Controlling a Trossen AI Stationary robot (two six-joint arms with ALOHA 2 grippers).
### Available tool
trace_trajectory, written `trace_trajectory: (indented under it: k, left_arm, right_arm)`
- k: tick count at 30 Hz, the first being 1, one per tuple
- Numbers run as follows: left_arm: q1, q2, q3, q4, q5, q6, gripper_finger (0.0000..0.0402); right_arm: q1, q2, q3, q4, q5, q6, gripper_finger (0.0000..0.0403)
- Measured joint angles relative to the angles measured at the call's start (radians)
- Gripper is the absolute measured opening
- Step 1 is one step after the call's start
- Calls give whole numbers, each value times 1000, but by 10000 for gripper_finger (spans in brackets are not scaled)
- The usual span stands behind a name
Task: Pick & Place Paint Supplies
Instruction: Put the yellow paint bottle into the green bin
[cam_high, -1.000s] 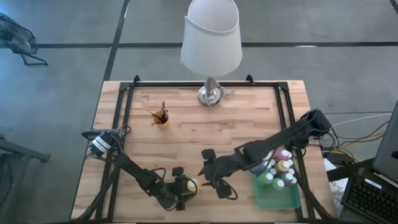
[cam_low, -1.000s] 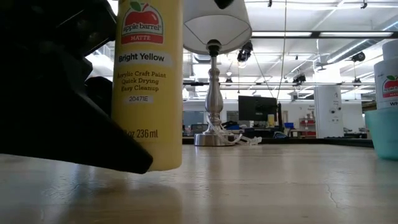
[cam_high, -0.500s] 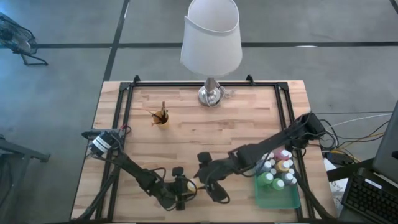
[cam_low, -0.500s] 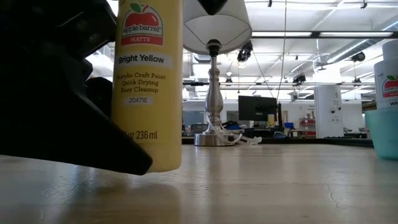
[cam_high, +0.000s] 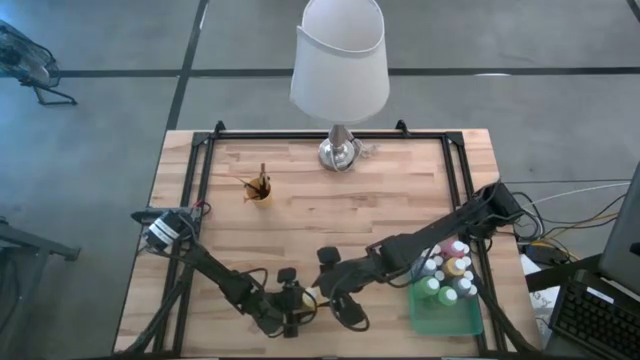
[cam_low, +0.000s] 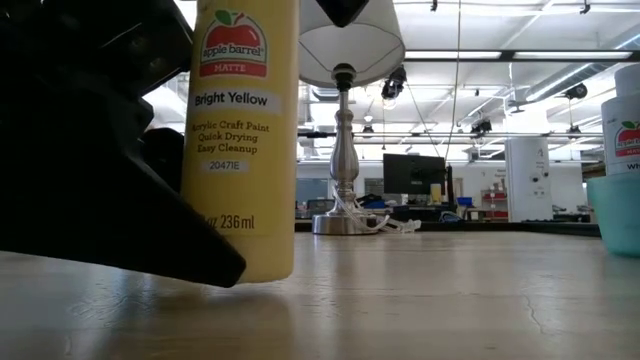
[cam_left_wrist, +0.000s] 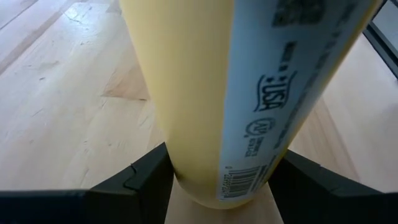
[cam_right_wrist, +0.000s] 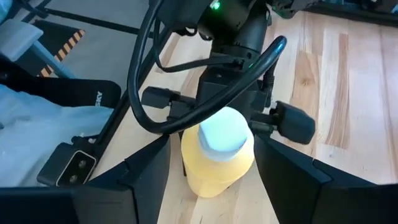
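Right arm has slid in toward the left arm, and its gripper now brackets the yellow bottle.

Since a moment ago the right gripper (cam_high: 330, 297) has travelled leftward along the lower middle of the overhead picture, its fingers spreading as it came; they now stand apart on either side of the yellow paint bottle (cam_right_wrist: 217, 155), not yet pressing it as far as I can see. The left gripper (cam_high: 292, 303) stays clamped on that bottle, which stands upright on the worktop (cam_high: 300, 215) near its front edge. It looks like a handover is being set up, with the green tray (cam_high: 447, 315) of other bottles (cam_high: 447, 275) at lower right. The lamp (cam_high: 340, 70) and brush cup (cam_high: 259, 188) sit untouched.
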Motion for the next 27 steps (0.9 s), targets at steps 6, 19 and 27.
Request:
trace_trajectory:
  k: [6,19,27]
  left_arm:
    - [0,0,0,0,6,0,232]
    - [3,0,0,3,13,-6,232]
    - [3,0,0,0,19,-5,232]
  right_arm:
    - [11,0,0,-56,-13,-9,241]
    - [38,0,-1,-22,67,-24,236]
    - [37,0,0,13,122,-17,240]
